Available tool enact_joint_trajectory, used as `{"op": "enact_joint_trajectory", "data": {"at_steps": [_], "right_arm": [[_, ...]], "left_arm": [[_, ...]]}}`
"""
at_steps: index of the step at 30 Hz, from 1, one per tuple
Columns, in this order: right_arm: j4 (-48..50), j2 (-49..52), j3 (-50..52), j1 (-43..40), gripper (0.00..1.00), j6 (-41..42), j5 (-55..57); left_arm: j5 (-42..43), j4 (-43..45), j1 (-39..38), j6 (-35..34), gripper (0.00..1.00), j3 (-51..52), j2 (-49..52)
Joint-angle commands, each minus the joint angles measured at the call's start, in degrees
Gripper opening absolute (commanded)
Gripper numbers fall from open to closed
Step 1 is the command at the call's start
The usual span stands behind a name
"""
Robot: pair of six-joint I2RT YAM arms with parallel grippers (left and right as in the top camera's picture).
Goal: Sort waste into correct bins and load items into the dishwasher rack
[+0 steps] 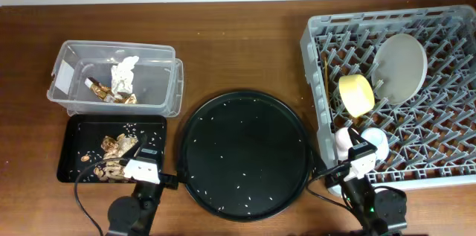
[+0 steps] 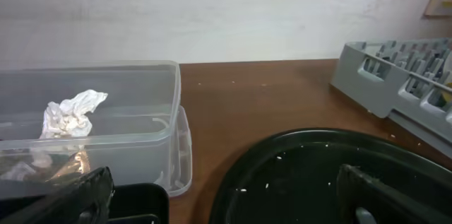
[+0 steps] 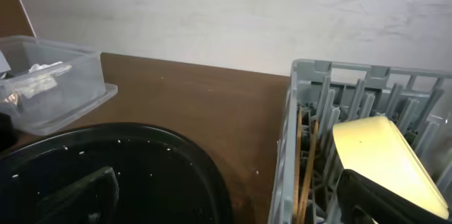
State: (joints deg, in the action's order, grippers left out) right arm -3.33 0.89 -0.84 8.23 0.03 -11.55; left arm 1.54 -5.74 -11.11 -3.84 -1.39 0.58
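Bin at 10 o'clock: in the clear tub [image 1: 172,87], one crumpled napkin [image 1: 125,74] and one shiny wrapper [image 1: 110,94] are seen, so this waste is judged sorted.
Bin at 8 o'clock: in the small black tray [image 1: 74,135], one heap of food scraps [image 1: 115,148] with rice is gathered.
Centre, toward 6 o'clock: the round black tray [image 1: 245,152] is dotted with rice grains, too small to be counted.
Load at 3 o'clock: into the dishwasher rack [image 1: 316,39] are set one plate [image 1: 399,68], one yellow bowl [image 1: 357,94], two chopsticks [image 1: 326,80], one pink cup [image 1: 341,141] and one paler cup [image 1: 378,142].
At 7 o'clock: the left gripper [image 2: 226,189] is spread wide, and nothing is held.
At 5 o'clock: the right gripper [image 3: 229,189] is spread wide beside the cups, and nothing is gripped.
Progress: the task is judged nearly finished, with only the stray grains uncleared.
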Motion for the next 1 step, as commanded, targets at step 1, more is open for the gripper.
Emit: {"op": "enact_joint_trajectory", "data": {"at_steps": [1], "right_arm": [[0.13, -0.57, 0.52, -0.48, 0.99, 0.39, -0.04]], "left_arm": [[0.42, 0.13, 0.31, 0.87, 0.99, 0.28, -0.28]]}}
